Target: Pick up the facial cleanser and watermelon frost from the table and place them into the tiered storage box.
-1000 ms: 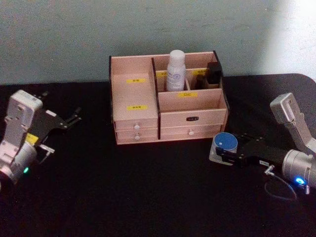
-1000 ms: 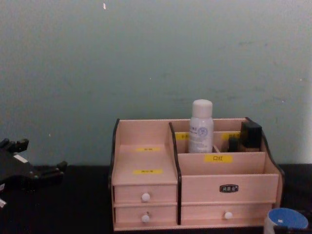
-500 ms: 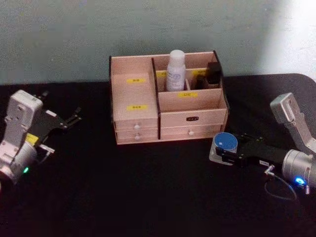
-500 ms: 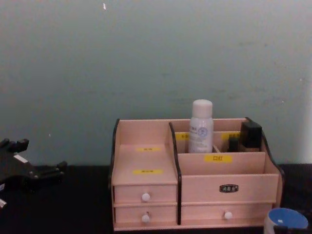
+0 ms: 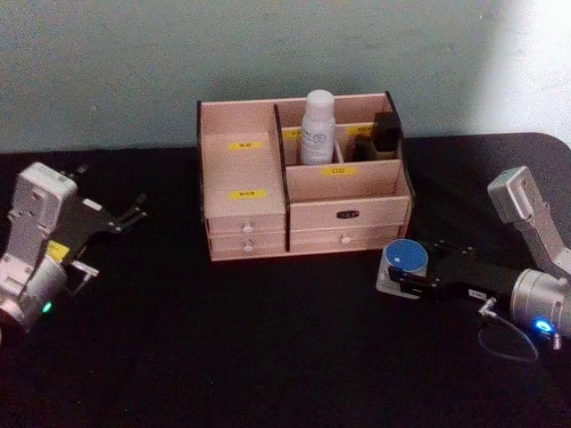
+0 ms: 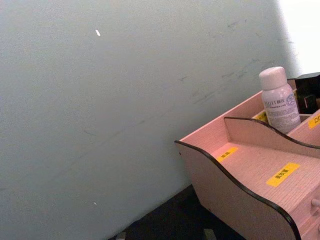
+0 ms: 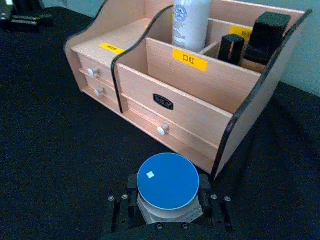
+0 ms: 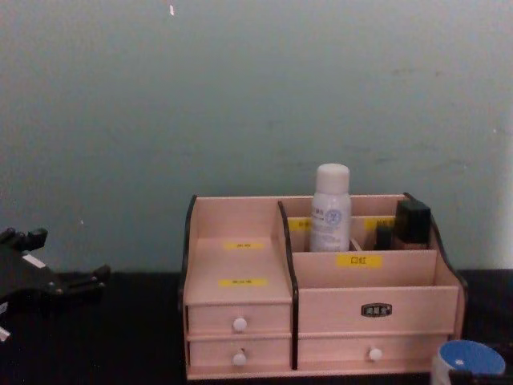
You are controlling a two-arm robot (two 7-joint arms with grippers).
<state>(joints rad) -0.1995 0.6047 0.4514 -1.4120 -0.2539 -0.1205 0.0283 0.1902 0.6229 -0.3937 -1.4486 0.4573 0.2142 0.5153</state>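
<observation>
Right wrist view, nearest: right gripper [image 7: 168, 186] at bottom centre of the frame, its black fingers [image 7: 131, 189] clamped on either side of the blue-lidded jar [image 7: 168, 179]. The jar has a round, flat, matte blue lid with a small pale square mark, and a white body below. It sits on the black table [image 7: 45, 145], just beside the lower right corner of the tiered storage box [image 7: 165, 102].

The chest view cuts the same jar [image 8: 469, 359] off at the lower right corner and hides its grip. The head view shows its lid [image 5: 407, 254] at right of centre, with the right arm reaching in from the right edge.

Left gripper [image 5: 125, 214] is at mid-left in the head view, well apart from the box, fingers spread and holding nothing. In the chest view it [image 8: 68, 257] is at the left edge, partly cut off.

The box is pale pinkish wood with dark curved side edges, yellow labels and white drawer knobs; the label on the front compartment reads 口红 (lipstick).

A white bottle [image 7: 190, 22] stands upright in a rear compartment, its top cut off in the right wrist view. The left wrist view shows its rounded cap [image 6: 274, 77].

Beside it, towards the right of the frame, are a small dark tube [image 7: 231, 48] and a black block [image 7: 267, 37], contents unclear.

Behind is a scuffed grey-green wall [image 8: 240, 96].
</observation>
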